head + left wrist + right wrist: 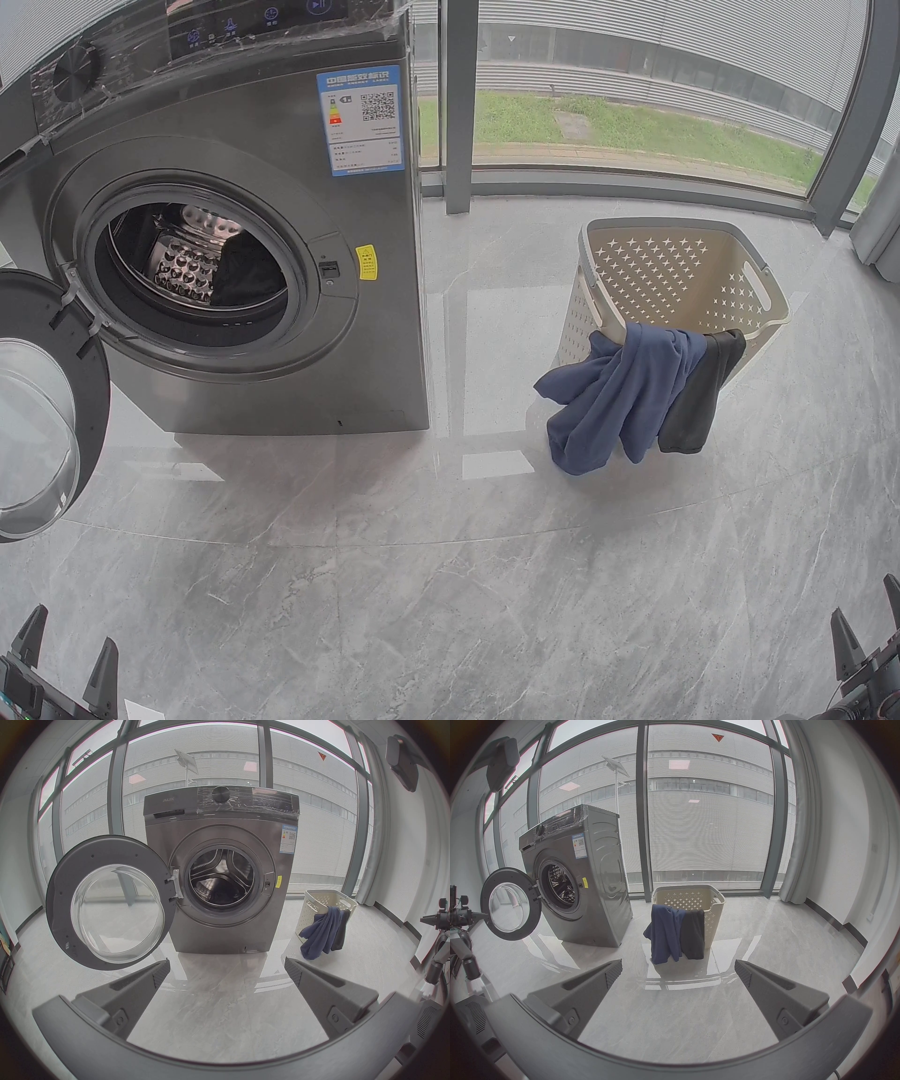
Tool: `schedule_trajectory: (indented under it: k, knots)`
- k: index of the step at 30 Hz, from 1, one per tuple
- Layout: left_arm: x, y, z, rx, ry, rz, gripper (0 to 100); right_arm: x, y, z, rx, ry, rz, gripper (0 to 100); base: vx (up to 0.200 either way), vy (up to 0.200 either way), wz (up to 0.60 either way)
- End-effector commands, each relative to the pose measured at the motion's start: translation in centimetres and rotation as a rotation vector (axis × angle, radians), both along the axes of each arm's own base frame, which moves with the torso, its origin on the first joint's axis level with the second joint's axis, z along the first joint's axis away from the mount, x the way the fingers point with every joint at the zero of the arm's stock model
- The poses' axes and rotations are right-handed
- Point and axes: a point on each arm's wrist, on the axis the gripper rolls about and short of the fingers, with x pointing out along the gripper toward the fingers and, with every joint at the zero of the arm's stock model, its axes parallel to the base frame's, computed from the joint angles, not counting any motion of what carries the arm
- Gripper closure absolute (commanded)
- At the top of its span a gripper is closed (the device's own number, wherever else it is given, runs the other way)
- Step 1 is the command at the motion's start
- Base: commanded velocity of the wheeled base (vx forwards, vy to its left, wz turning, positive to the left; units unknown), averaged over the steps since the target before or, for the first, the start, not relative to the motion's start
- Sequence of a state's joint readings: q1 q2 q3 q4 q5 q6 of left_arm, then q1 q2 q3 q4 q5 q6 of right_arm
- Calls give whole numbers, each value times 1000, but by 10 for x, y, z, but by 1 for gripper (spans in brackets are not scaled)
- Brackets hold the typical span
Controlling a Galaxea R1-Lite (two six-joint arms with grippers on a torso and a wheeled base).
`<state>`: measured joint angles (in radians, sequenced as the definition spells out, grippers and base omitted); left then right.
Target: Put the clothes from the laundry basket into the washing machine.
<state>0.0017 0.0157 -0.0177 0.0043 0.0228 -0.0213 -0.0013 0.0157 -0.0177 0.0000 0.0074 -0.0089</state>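
Pale grey marble-look floor tiles [450, 581] run up to tall floor-to-ceiling windows [637, 84] with grass and a ribbed building outside. Well above this floor the left fingers [101, 675] are black and pointed, spread wide apart with nothing between them; the left wrist view shows the same wide gap between those fingers [126, 996] and bare floor inside it. The right fingers [844, 647] are likewise spread, holding nothing, and in the right wrist view the gap between the fingers [783, 1001] frames only floor. Well ahead of the left fingers stands the grey metal front-loading washing machine [234, 112], its round glass-paned door [37, 412] swung fully open to the side nearest those fingers. Inside the steel drum [183, 267] lies a dark shape that looks like cloth [246, 272]. Well ahead of the right fingers, and apart from the machine, stands the cream perforated plastic laundry basket [675, 281], upright on the floor. A blue garment [619, 394] hangs over the basket's rim on the side facing the fingers, most of it trailing down the outside wall toward the floor. Just beside it, touching, a black garment [698, 398] hangs over the same rim, farther from the left fingers than the blue one. Neither pair of fingers touches basket, clothes or machine.
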Motion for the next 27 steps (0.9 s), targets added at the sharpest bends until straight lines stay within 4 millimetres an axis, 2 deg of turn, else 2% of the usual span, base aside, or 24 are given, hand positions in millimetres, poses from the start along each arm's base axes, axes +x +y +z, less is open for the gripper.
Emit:
schedule_trajectory:
  k: [1, 13, 22, 27]
  knots:
    - [0, 0, -5, 1, 4, 0, 0, 0, 0, -5, 0, 0, 0, 0, 0, 0, 0]
    - [0, 0, -5, -2, 4, 0, 0, 0, 0, -5, 0, 0, 0, 0, 0, -200, 0]
    - [0, 0, -5, -2, 5, -1, 0, 0, 0, -5, 0, 0, 0, 0, 0, 0, 0]
    - [0, 0, -5, -5, 5, -1, 0, 0, 0, -5, 0, 0, 0, 0, 0, -200, 0]
